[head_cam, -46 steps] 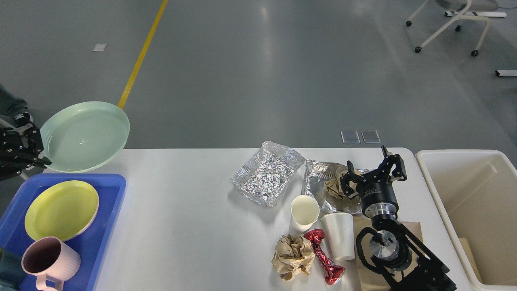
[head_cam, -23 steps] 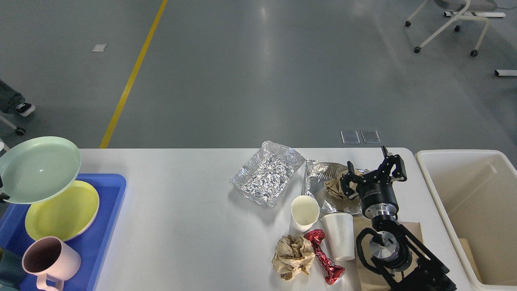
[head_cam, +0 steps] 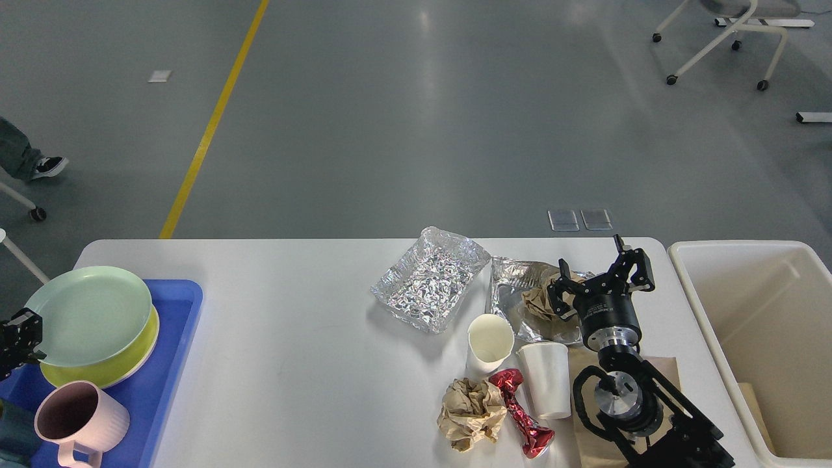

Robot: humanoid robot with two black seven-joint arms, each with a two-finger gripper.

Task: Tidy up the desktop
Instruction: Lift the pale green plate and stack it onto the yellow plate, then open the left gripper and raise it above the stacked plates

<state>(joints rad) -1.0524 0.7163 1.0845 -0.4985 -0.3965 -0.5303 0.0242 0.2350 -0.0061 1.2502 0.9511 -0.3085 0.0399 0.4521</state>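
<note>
The white desktop carries litter right of centre: a foil tray, a foil sheet with crumpled brown paper on it, an upright paper cup, an overturned white cup, a red foil wrapper and a brown paper ball. My right gripper is open and empty, just right of the paper on the foil sheet. A pale green plate is held just above a yellow plate. My left gripper is at its left rim; its fingers do not show apart.
The yellow plate and a pink mug sit in a blue tray at the left edge. A cream bin stands off the right end. Flat brown paper lies under my right arm. Chair legs stand on the floor beyond.
My left gripper has carried the green plate down and left from above the table's far left corner to just above the yellow plate in the tray. My right arm has not moved.
</note>
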